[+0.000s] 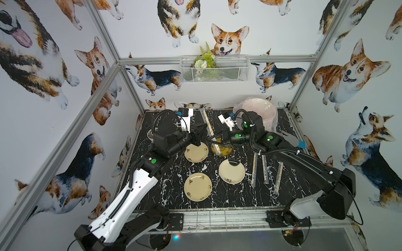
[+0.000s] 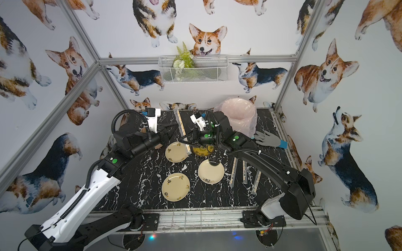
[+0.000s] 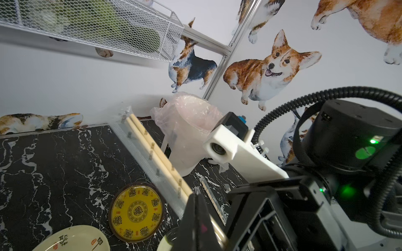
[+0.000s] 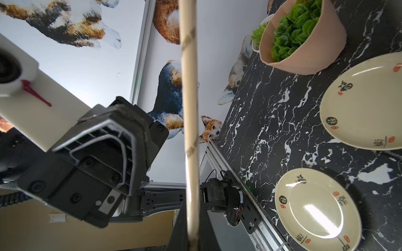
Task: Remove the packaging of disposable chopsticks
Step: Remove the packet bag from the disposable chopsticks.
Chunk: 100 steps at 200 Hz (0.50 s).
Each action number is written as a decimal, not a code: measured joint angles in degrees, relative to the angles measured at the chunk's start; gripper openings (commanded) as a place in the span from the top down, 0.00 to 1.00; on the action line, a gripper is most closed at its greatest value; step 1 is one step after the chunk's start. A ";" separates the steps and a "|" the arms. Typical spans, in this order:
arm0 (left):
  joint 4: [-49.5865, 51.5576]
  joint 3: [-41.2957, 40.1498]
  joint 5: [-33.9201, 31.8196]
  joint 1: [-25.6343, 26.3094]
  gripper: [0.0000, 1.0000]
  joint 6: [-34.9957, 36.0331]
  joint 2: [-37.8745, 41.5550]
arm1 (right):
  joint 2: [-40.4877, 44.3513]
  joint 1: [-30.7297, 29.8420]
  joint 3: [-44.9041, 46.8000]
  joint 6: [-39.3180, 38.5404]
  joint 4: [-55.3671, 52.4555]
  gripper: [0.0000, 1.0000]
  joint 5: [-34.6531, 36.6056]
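Note:
One pair of disposable chopsticks (image 3: 152, 150) in its clear packaging (image 3: 134, 147) is held slanting above the table, over the far plates in both top views (image 1: 209, 127). My left gripper (image 3: 196, 194) (image 1: 206, 125) is shut on the packaging partway along the sleeve. My right gripper (image 4: 192, 217) (image 1: 214, 140) is shut on the near end of the chopsticks (image 4: 190, 108), just above the yellow plate (image 1: 224, 151). Three more wrapped pairs (image 1: 265, 171) (image 2: 244, 171) lie side by side on the table under the right arm.
Three cream plates (image 1: 195, 152) (image 1: 231, 171) (image 1: 198, 187) lie mid-table. A bin with a pink liner (image 1: 261, 113) stands at the back right, with a grey glove (image 2: 268, 140) beside it. A potted plant (image 4: 302, 34) stands at the left edge. A wire basket (image 1: 214, 68) hangs on the back wall.

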<state>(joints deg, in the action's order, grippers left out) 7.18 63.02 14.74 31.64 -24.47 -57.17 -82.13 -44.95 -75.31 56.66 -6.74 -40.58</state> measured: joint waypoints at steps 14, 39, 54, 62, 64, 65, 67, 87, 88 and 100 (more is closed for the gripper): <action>0.04 0.39 -0.13 0.00 1.00 0.11 0.83 | 0.66 0.09 1.33 -1.09 -0.17 1.00 0.26; 0.00 0.50 -1.97 -0.02 0.56 0.81 2.75 | 2.56 0.07 4.61 -2.99 0.07 1.00 0.22; 0.33 1.18 -2.99 -0.13 0.37 1.22 2.56 | 3.58 0.07 6.93 -3.10 1.84 1.00 -0.44; 0.63 1.95 -3.15 -0.26 0.35 1.09 1.90 | 4.07 0.07 8.33 -3.43 3.32 1.00 -1.16; 0.68 2.14 -3.15 -0.33 0.34 1.01 1.70 | 4.20 0.07 8.66 -3.58 3.69 1.00 -1.38; 0.72 2.27 -3.13 -0.42 0.34 0.87 1.55 | 4.24 0.07 8.76 -3.65 3.82 1.00 -1.44; 0.81 2.43 -3.06 -0.52 0.33 0.63 1.33 | 4.37 0.07 9.11 -3.85 4.26 1.00 -1.64; 0.79 3.48 -0.85 -2.84 0.30 -2.54 -1.09 | 5.38 0.07 11.80 -4.04 8.48 1.00 -3.56; 0.72 3.48 -0.55 -3.04 0.30 -2.82 -1.25 | 5.40 0.07 11.87 -4.04 8.63 1.00 -3.61; -0.28 3.41 3.04 -5.25 0.30 -5.75 -2.71 | 5.70 0.07 13.07 -3.98 10.84 1.00 -4.83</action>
<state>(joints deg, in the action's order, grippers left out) 6.90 66.43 17.78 26.39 -30.22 -59.88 -76.42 -44.88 -62.24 52.69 4.10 -45.41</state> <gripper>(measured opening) 0.699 0.073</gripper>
